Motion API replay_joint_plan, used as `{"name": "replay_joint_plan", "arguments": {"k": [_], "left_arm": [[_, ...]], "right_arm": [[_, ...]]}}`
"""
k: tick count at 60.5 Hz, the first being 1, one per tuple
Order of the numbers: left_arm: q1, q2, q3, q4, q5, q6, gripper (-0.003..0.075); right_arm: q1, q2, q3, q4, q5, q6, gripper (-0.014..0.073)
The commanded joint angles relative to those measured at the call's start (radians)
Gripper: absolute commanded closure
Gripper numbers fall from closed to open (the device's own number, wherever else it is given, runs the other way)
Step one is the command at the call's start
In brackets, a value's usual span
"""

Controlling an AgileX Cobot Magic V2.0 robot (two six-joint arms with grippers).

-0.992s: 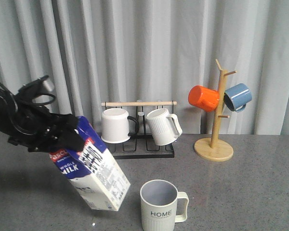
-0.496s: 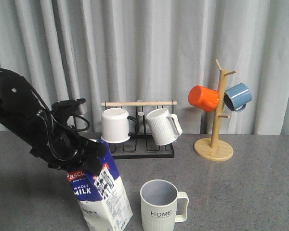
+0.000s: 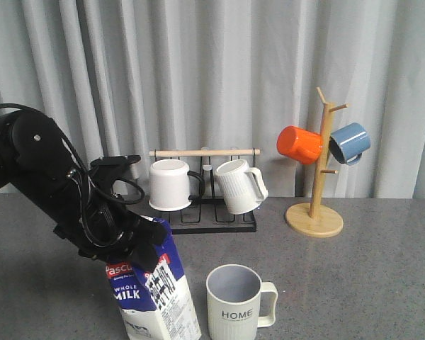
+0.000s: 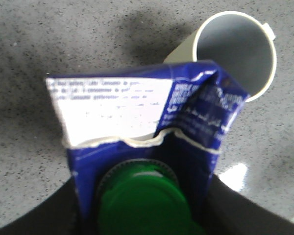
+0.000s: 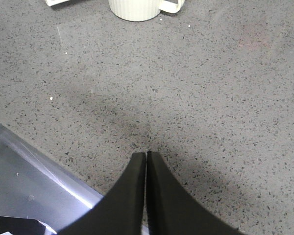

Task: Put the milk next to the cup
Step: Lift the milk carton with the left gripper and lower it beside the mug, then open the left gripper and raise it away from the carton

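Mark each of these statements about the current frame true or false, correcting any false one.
1. The left end effector grips the milk carton near its top. True.
2. The carton stands to the right of the HOME cup in the front view. False: it is to the cup's left.
3. The right end effector is shut and holds nothing. True.
4. The orange mug sits on the table. False: it hangs on the wooden mug tree, as does the blue mug.
5. The carton's cap is red. False: it is green.
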Motion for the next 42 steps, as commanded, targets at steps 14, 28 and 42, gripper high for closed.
{"name": "replay_joint_plan", "arguments": {"k": [14,28,42], "left_arm": [[-0.009,-0.048,-0.031,-0.075,0.000,-0.004,0.0175],[-0.009,-0.063,-0.031,-0.073,0.000,-0.004,0.0101],[-0.009,-0.120,-0.031,-0.087,0.000,-0.004,0.0115]], "right_arm": [[-0.001,0.000,-0.027,0.007,-0.062,0.006,0.0599],[-0.001,0.000,-0.027,0.007,-0.062,0.006,0.0599],[-0.001,0.000,-0.027,0.005,-0.066,0.006,0.0599]]}}
